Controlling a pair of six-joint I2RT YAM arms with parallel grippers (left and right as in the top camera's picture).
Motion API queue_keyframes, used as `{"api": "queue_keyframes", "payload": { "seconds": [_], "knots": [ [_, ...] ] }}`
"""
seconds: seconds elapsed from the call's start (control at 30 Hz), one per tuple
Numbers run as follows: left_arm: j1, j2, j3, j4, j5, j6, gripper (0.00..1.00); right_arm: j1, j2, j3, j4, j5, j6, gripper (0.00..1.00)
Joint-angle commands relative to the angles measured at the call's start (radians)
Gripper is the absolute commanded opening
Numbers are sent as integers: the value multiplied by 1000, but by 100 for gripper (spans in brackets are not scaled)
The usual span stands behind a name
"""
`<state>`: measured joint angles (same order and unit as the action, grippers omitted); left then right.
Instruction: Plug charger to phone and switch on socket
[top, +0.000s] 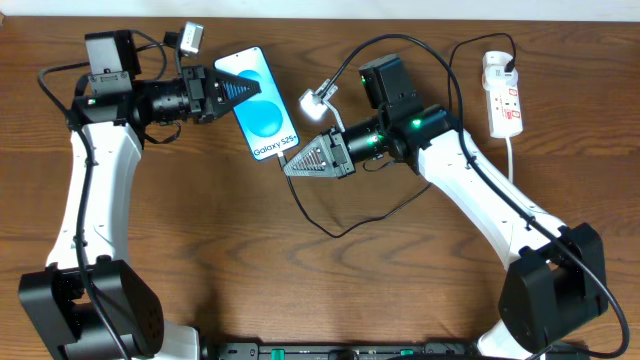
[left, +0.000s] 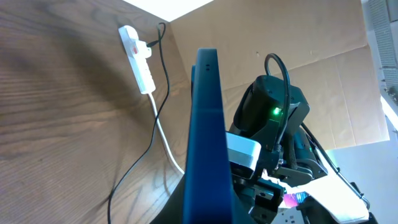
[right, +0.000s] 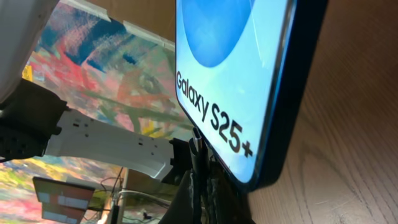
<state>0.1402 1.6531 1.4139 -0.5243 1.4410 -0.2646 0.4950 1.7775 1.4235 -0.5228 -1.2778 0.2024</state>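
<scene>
your right pincer (top: 296, 163), closed on the small black plug tip (right: 197, 140) of the thin black charger cable (top: 335, 234), sits just beside the bottom edge of the slim black-edged blue-screened phone (top: 262, 125), whose long axis slants away ahead toward the left pincer (top: 250, 92) clamped on its far end.

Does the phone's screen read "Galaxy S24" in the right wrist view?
No, the phone shows the words Galaxy S25+ on its light-blue screen.

Dark wood-grain table (top: 330, 300), brown cardboard panel (left: 298, 50) behind, colourful painted backdrop (right: 106, 74)
</scene>
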Motion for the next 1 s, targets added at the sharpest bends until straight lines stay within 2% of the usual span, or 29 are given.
{"api": "queue_keyframes", "payload": {
  "seconds": [0.0, 0.97],
  "knots": [
    [-2, -9, 12, 10, 37, -2, 7, 6, 9, -7, -6, -12, 15, 1],
    [-2, -9, 12, 10, 66, -6, 7, 10, 9, -24, 26, -16, 68, 1]
  ]
}}
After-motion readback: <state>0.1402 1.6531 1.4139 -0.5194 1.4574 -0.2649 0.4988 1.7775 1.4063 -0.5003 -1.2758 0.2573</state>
